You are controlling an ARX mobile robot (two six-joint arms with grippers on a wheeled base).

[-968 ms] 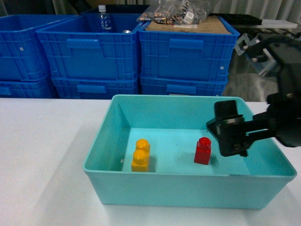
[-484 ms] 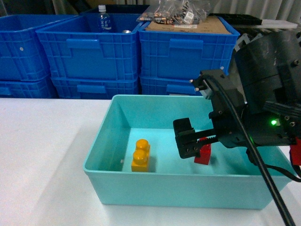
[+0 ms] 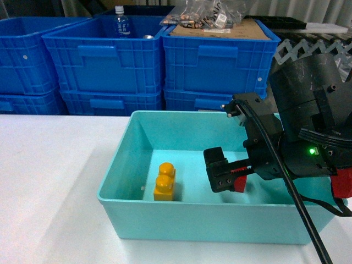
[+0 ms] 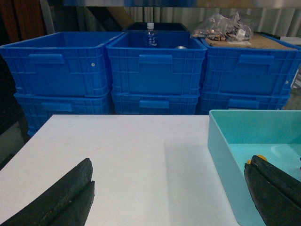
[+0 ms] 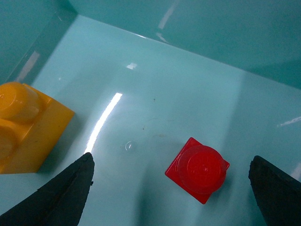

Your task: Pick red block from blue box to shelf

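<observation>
Inside the blue box (image 3: 137, 165) the red block (image 5: 198, 169) sat ungrasped on the floor between the spread fingers of the right end effector (image 5: 171, 188) (shelf unseen), so everything remained.

red block (image 5: 198, 168): upright, stud up | inside blue box (image 3: 132, 142)

red block (image 5: 198, 170) flanks clear, yellow brick (image 5: 23, 125) apart (leftward)
</observation>
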